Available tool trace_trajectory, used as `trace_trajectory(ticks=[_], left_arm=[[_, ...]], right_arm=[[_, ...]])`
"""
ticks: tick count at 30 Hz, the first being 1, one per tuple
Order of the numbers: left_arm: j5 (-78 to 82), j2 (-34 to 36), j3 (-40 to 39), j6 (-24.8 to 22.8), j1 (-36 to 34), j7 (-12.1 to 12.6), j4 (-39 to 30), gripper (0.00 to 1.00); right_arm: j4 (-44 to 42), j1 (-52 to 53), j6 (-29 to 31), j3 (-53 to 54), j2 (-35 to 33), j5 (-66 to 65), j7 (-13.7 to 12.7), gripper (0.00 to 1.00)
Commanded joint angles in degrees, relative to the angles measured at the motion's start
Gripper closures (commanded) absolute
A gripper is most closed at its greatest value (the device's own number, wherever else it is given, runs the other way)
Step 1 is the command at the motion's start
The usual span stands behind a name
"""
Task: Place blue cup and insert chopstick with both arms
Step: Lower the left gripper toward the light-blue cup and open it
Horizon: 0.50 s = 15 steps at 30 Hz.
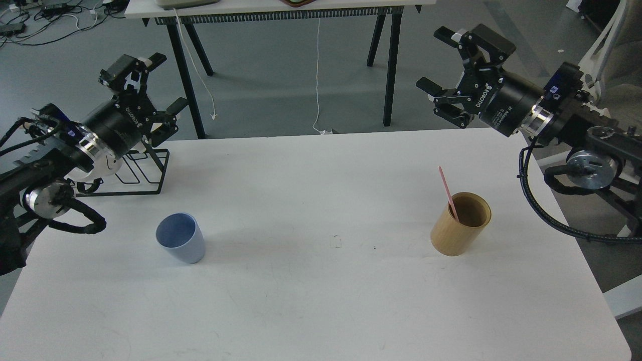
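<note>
Pink and thin, the chopstick is stood in the wooden holder on the right of the white table, its long axis near upright, the top leaning up and left. The blue cup is set upright on the left, well apart. Both the left gripper and right gripper are held above the table, spread wide and empty.
</note>
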Motion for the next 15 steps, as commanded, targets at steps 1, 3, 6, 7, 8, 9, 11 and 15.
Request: trace_trajectory(ticks=[1,3,6,7,8,9,11,15], left_arm=[[0.00,-0.02,0.00,0.01,0.03,0.00,-0.09,0.00],[0.00,-0.02,0.00,0.01,0.03,0.00,-0.18,0.00],[0.00,0.24,0.00,0.01,-0.05,0.00,-0.01,0.00],[0.09,0.24,0.00,0.01,-0.05,0.00,0.26,0.00],[0.09,0.15,-0.08,0.01,-0.05,0.00,0.61,0.00],[0.18,-0.02,-0.17,0.01,-0.05,0.00,1.22,0.00],[0.26,-0.11,-0.52,0.01,-0.05,0.00,1.66,0.00],[0.53,-0.11,-0.52,0.01,-0.05,0.00,1.84,0.00]], right_arm=[[0.15,-0.15,0.05,0.05,-0.02,0.00,0.01,0.04],[0.24,-0.15,0.05,0.05,-0.02,0.00,0.01,0.04],[0.33,-0.15,0.22,0.05,-0.11,0.00,0.01,0.04],[0.42,-0.15,0.22,-0.04,-0.11,0.00,0.01,0.03],[0.50,-0.15,0.22,-0.04,-0.11,-0.09,0.01,0.03],[0.50,-0.15,0.31,0.05,-0.20,-0.09,0.01,0.02],[0.42,-0.06,0.22,0.57,-0.20,-0.18,0.01,0.02],[0.42,0.02,-0.13,0.84,-0.28,-0.53,0.01,0.02]])
